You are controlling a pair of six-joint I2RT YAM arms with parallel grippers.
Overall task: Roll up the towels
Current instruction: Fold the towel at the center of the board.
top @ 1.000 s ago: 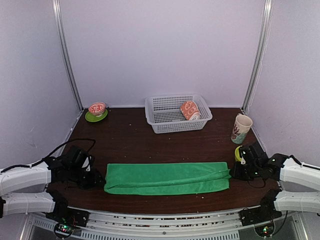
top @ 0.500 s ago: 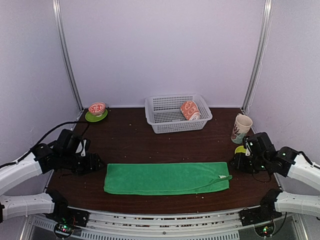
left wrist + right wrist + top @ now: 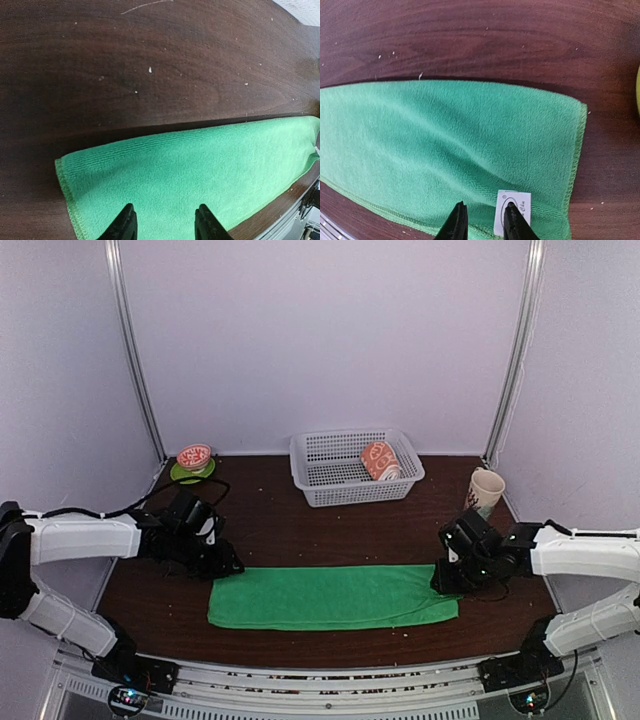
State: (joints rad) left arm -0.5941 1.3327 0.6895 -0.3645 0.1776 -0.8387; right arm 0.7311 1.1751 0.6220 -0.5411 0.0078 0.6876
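Well, there are two towels. The green towel [image 3: 330, 597] lies flat along the near side; the orange towel [image 3: 379, 460], partly hidden, sits rolled in the far basket [image 3: 345, 495]. The left gripper [image 3: 165, 210], jaws half apart, and the right gripper [image 3: 482, 207], jaws nearly together, hang over the green ends, both empty.

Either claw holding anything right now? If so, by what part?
Nothing held. The left claw and right claw both hang parted over the flat green towel, one above each end.
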